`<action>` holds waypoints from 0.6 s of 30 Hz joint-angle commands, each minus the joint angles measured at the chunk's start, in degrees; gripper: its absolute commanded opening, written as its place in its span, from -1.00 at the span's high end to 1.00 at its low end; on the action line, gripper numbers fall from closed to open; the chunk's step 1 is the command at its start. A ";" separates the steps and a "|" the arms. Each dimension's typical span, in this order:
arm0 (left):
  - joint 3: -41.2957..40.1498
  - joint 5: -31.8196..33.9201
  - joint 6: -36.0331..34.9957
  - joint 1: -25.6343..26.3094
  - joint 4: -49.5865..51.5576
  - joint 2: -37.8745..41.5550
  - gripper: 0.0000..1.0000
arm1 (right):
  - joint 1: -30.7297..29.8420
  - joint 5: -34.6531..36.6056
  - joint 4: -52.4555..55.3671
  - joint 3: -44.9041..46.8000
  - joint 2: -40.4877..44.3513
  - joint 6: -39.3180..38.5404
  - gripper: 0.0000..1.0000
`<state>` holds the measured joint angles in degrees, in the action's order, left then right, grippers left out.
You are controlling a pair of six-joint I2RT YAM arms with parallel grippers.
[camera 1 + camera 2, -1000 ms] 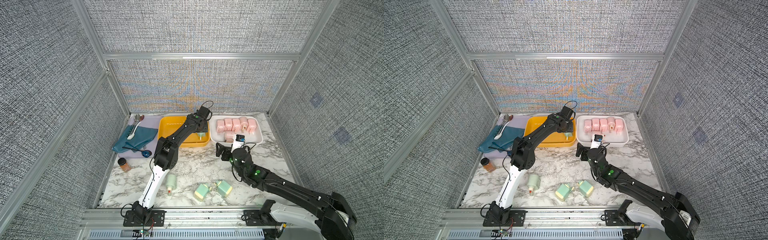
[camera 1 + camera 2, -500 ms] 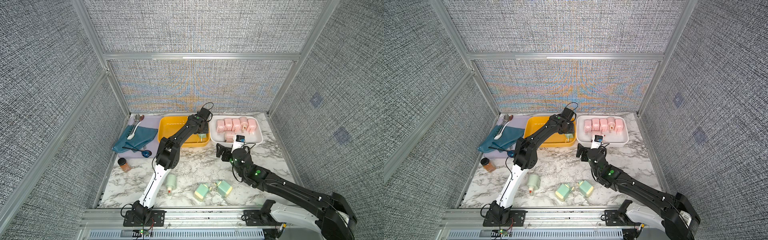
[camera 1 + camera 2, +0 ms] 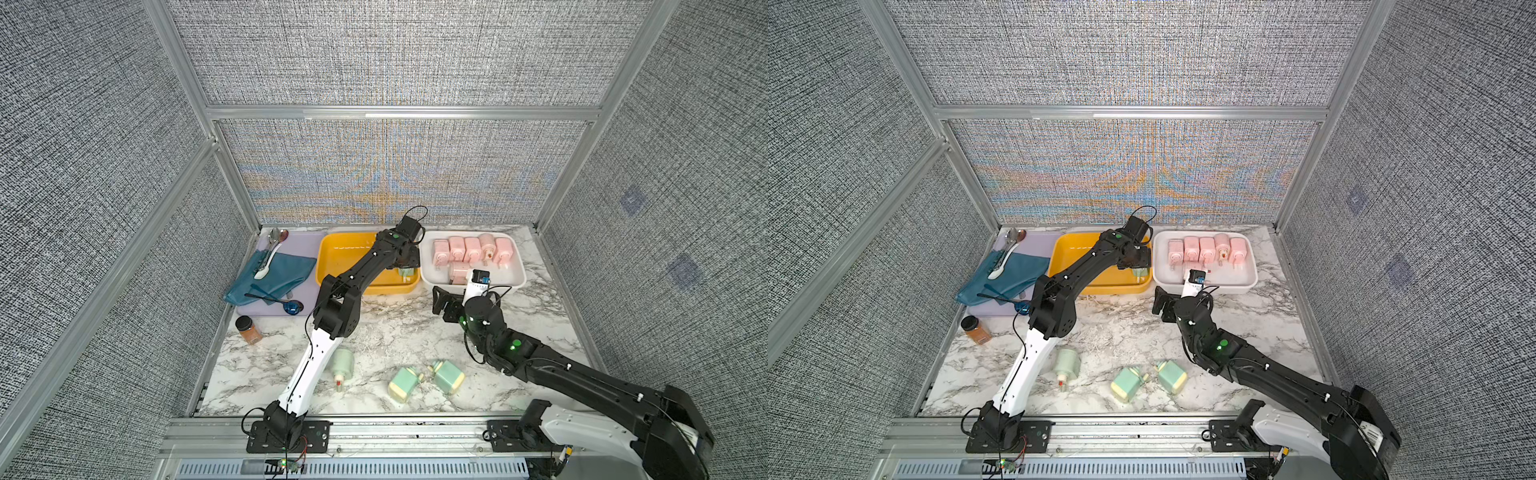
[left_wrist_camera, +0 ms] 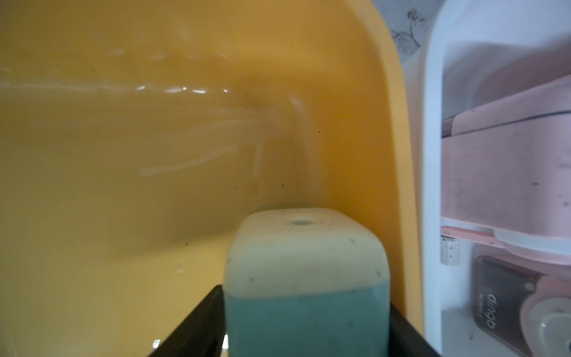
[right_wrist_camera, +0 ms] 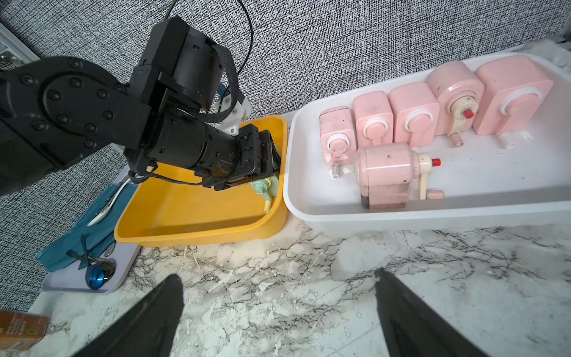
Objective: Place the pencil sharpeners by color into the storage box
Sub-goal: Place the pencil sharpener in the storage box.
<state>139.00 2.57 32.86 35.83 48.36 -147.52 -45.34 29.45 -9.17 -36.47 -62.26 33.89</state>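
My left gripper (image 4: 306,296) reaches into the yellow tray (image 3: 345,257), at its near right corner. A mint green pencil sharpener (image 4: 306,278) stands between its black fingers on the tray floor, and a thin gap shows beside one finger. The same sharpener (image 3: 406,272) shows in both top views. Several pink sharpeners (image 3: 471,251) fill the white tray (image 3: 515,282). Three green sharpeners (image 3: 343,365) (image 3: 404,384) (image 3: 448,376) lie on the marble near the front edge. My right gripper (image 5: 277,275) hovers open and empty over the marble in front of the white tray.
A brown spice jar (image 3: 248,329) stands at the left edge. Behind it, a lilac tray (image 3: 299,241) holds a blue cloth (image 3: 282,272) and spoons. The left arm stretches across the middle of the table. Mesh walls close three sides.
The left arm's elbow has shifted a little while its gripper stays in the yellow tray's corner around the green sharpener. The right arm has not moved.
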 commanded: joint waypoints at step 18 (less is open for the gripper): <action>-2.16 -1.70 -4.58 0.02 -1.48 3.12 -0.98 | -0.01 0.38 1.17 -0.80 -1.18 0.81 -0.98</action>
<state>137.40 2.46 30.13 35.59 48.42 -145.36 -45.34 29.47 -7.99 -37.08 -63.33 34.33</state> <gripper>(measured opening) 0.972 0.990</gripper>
